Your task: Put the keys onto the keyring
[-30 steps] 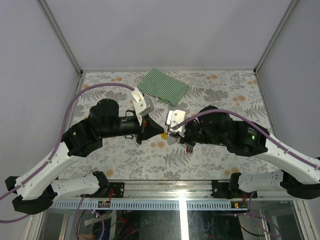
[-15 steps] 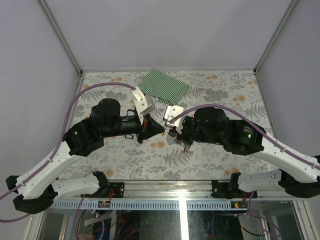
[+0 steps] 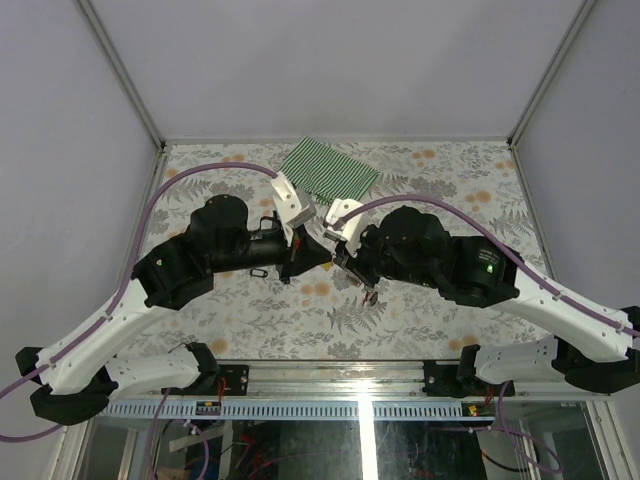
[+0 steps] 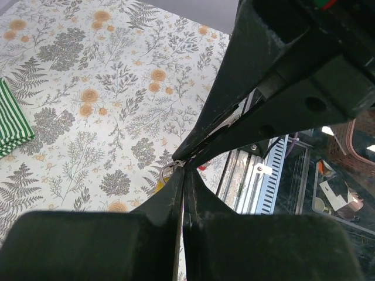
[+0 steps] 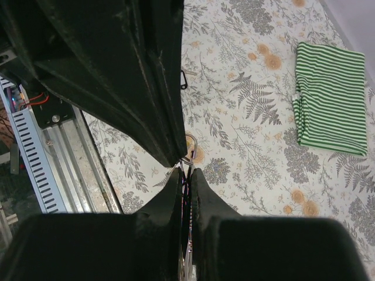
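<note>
The keyring (image 5: 190, 142) shows as a thin silver loop held off the table at the middle of the right wrist view, right where the two arms' tips meet. A red tag (image 4: 202, 168) peeks out beside it. The right gripper (image 5: 185, 173) is pinched tight with a sliver of metal between its fingers, apparently the ring itself, held steady as a target. The left gripper (image 4: 182, 171) is pinched tight too, nose to nose with it. I'd guess it is there to feed a key on, though I can't make out what it grips. A small dark oblong (image 3: 258, 272) on the table (image 3: 440, 180) may be the black-tagged key. The striped cloth (image 3: 328, 170) lies apart, top centre.
</note>
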Available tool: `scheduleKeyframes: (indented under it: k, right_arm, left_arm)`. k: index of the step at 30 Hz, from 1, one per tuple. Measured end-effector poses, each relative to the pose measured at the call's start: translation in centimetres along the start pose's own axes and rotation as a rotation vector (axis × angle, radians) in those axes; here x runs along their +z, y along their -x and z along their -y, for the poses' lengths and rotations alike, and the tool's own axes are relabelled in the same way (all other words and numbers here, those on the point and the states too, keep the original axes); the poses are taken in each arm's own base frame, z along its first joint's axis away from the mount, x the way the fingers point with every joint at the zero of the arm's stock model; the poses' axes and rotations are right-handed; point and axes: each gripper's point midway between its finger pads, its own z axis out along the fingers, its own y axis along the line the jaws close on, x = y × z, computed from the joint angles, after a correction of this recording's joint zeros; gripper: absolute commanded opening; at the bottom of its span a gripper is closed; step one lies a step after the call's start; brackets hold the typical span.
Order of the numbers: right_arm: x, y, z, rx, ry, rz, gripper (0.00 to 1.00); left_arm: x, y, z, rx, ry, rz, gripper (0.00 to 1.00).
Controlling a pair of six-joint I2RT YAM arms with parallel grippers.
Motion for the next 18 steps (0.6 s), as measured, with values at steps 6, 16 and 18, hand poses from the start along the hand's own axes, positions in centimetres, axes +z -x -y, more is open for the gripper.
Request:
scheduleKeyframes:
  k: [6,16,18]
  right_arm:
    - [0.0,0.1,0.4,0.028,-0.032,0.004,0.00]
    - [-1.2,0.7,1.8,0.057,-0.105,0.036,0.00]
    - [-1.8,0.9,2.2,0.064,-0.125,0.052,0.00]
  left_arm:
    - [0.1,0.0,-0.4,-0.001,0.018,-0.002,0.00]
    - [0.4,-0.7,-0.9,-0.016,0.042,-0.046,0.00]
    - [0.6,-1.4,-1.1,-0.026,0.049,-0.076,0.00]
